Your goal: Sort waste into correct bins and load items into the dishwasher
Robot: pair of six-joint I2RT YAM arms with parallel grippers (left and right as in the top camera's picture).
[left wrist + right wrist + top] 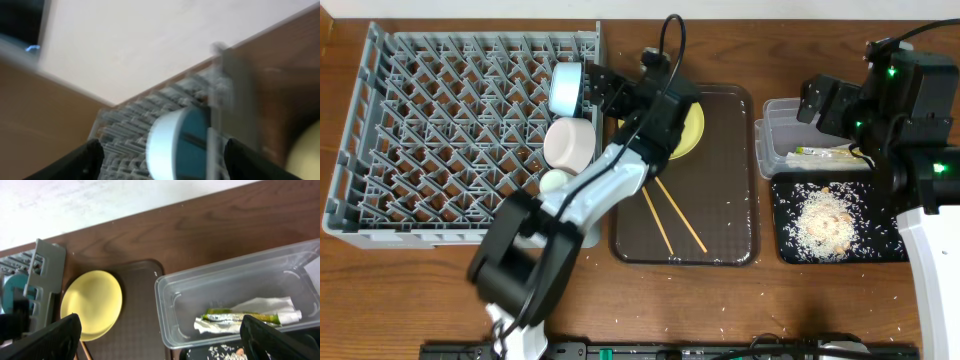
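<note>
At far left of the brown wooden surface, a large grey dish rack with a grid of upright pegs. Along its right side, back to front: a light blue bowl up on its edge against the rack wall, a white bowl, a small white cup. Left end effector spread, its fingers wide apart just to the right of the light blue bowl with a gap showing between them in the blurred wrist view, pinching nothing. Left arm stretched from the front edge of the surface over the rack's right side. Just right of the rack, a dark brown serving tray; on it, at the back left, a round yellow plate lying flat and half hidden under the arm, and in front of that a pair of wooden chopsticks splayed in a narrow V, close at the back and apart at the front. Further right, a clear plastic tub holding a white paper wrapper and, on top of it, a green-and-yellow packet. Just in front of the tub, a shallow black tray with a heap of whitish rice scraps and loose grains around it; a few stray grains also on the serving tray and on the surface near the front. Right end effector fully spread, empty, hanging over the back edge of the tub
</note>
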